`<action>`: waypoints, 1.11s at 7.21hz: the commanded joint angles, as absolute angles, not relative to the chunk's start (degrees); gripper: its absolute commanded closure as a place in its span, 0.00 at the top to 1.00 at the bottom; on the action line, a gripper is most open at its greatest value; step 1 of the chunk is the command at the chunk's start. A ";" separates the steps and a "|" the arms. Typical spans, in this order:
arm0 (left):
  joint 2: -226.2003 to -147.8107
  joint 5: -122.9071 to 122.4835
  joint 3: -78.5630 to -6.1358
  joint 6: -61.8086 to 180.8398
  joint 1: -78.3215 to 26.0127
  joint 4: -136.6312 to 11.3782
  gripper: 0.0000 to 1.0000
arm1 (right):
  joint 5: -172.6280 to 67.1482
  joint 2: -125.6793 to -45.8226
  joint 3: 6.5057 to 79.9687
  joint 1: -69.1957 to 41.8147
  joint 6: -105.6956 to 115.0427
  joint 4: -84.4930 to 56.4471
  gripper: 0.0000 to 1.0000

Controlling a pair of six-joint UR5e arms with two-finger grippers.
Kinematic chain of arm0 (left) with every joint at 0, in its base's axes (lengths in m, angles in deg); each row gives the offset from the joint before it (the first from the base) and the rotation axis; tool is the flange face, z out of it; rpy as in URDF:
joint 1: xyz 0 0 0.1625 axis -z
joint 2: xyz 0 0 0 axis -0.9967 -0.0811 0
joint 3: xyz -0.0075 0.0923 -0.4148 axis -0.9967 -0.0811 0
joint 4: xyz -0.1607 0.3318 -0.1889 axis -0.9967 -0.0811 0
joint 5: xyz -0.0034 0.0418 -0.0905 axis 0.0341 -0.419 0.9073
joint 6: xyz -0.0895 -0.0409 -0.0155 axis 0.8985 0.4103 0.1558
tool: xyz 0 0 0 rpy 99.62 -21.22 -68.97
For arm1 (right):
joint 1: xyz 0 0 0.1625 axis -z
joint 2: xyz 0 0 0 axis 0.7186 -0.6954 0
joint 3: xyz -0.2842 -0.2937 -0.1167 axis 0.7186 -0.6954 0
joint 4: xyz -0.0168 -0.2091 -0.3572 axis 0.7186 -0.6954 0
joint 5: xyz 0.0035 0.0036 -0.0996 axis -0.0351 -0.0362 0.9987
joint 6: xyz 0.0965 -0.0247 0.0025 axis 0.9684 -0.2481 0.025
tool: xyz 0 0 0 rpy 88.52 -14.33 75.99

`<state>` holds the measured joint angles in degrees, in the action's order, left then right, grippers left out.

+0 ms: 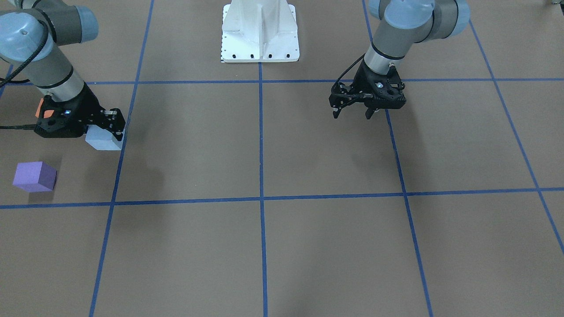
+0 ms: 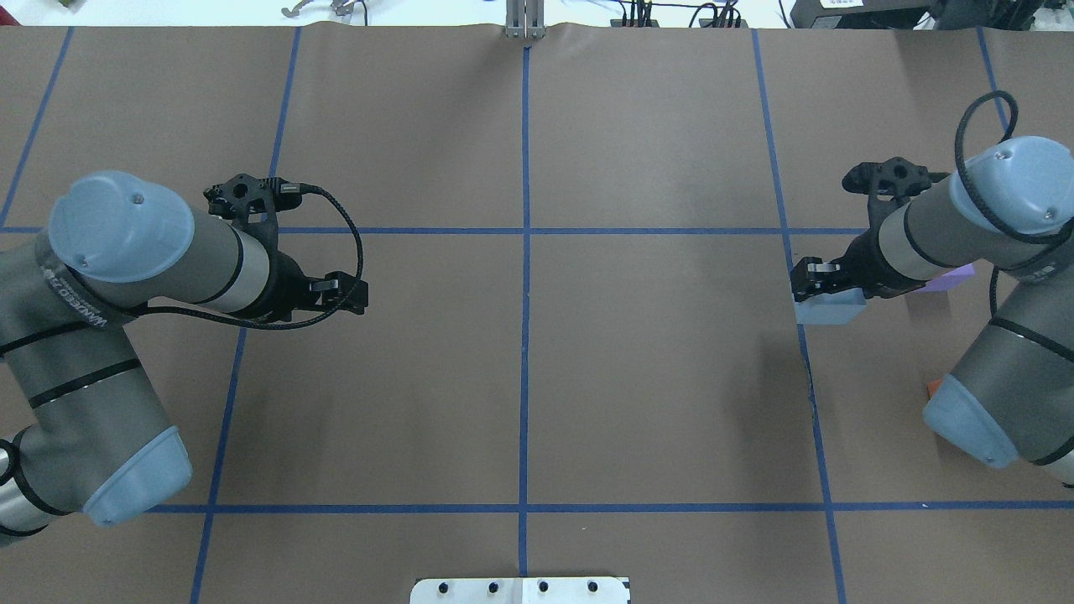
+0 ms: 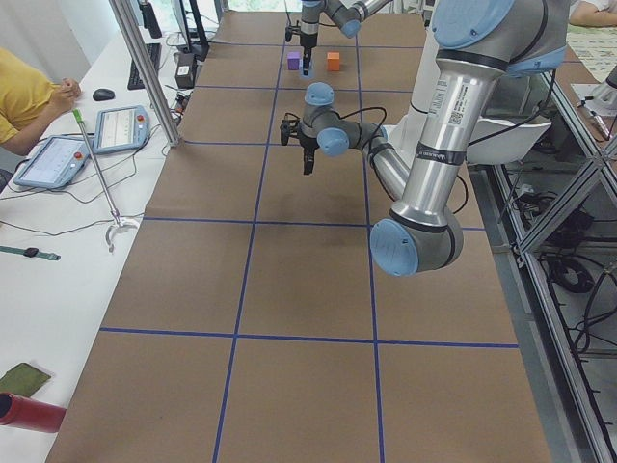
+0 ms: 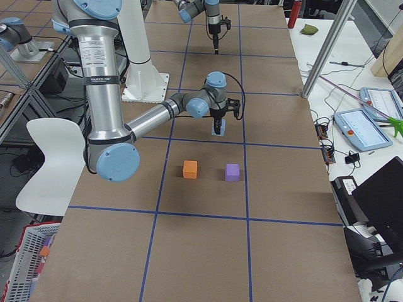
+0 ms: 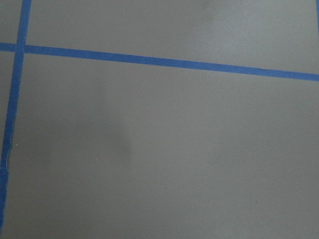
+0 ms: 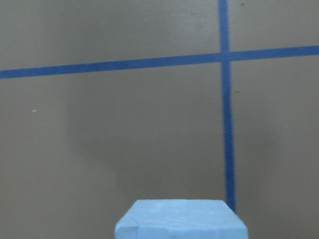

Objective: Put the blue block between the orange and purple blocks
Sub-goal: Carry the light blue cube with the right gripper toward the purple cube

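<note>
My right gripper (image 1: pixel 109 133) is shut on the light blue block (image 1: pixel 103 141) and holds it a little above the table beside a blue tape line. The block also shows in the overhead view (image 2: pixel 829 309), the right side view (image 4: pixel 218 128) and at the bottom of the right wrist view (image 6: pixel 182 221). The purple block (image 1: pixel 35 176) and the orange block (image 4: pixel 190 168) sit side by side with a gap between them, apart from the blue block. The right arm mostly hides the orange block in the front view (image 1: pixel 39 107). My left gripper (image 1: pixel 352 115) is open and empty, hovering over bare table.
Brown paper with a blue tape grid (image 2: pixel 525 231) covers the table. The robot's white base (image 1: pixel 260 33) stands at the near edge. A person, tablets and a metal pole (image 3: pixel 145 72) are on a side table across from the robot's base.
</note>
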<state>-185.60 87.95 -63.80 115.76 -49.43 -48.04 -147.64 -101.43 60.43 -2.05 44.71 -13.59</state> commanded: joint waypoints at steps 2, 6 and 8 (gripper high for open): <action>-185.60 87.94 -63.70 115.89 -49.49 -48.04 1.00 | -153.72 -109.45 57.14 -10.73 34.67 -8.84 0.09; -185.69 87.77 -63.79 116.33 -49.67 -48.04 1.00 | -158.39 -112.97 52.20 -15.23 24.03 -7.24 0.09; -185.69 87.85 -63.79 116.33 -49.67 -48.04 1.00 | -159.97 -112.28 50.53 -15.06 24.12 -7.24 0.14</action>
<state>-185.68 87.83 -63.81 116.29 -49.66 -48.04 -159.29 -112.73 51.53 -15.09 24.23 -7.25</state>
